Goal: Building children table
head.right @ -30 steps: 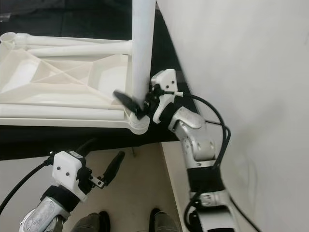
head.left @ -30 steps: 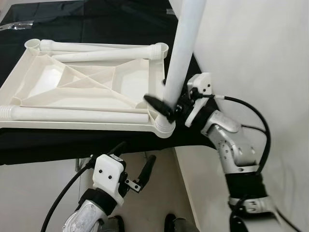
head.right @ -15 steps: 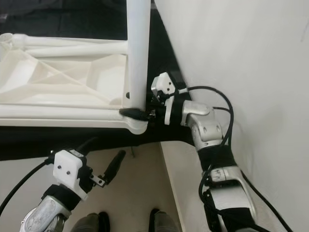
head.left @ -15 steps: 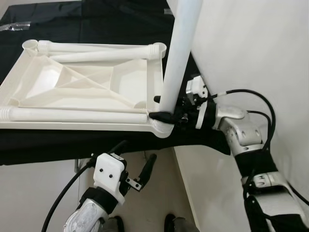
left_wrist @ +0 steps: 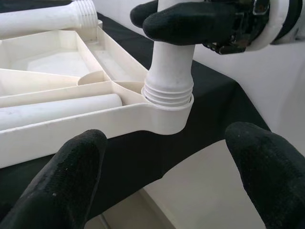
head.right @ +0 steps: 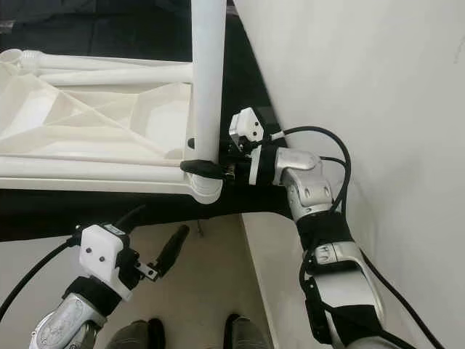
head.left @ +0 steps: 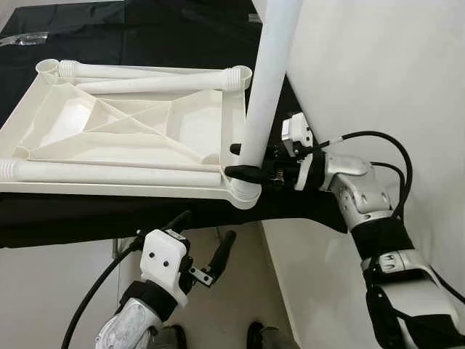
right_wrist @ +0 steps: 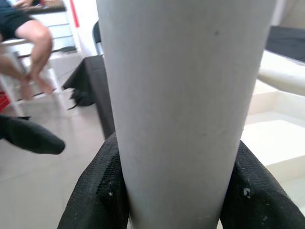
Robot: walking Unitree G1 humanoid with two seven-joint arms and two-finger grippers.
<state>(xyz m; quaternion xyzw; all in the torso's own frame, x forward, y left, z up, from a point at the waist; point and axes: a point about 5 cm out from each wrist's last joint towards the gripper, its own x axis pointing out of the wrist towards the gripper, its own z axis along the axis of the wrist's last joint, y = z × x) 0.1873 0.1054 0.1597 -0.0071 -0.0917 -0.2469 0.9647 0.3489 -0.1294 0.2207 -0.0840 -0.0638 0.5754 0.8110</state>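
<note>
Standing upright in the corner hole of the upside-down white plastic tabletop (head.left: pixel 138 138), the long white plastic leg (head.left: pixel 267 87) is squeezed low down by the right claw (head.left: pixel 243 161); the left claw (head.left: pixel 207 247) hangs open, empty, below.

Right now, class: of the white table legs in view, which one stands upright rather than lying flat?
The leg in the near right corner socket, gripped low by the right gripper. The other legs lie flat across the upturned tabletop.

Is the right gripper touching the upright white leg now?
Touching. In the right wrist view, the right gripper presses both black fingers against the sides of the upright white leg, with no gap.
</note>
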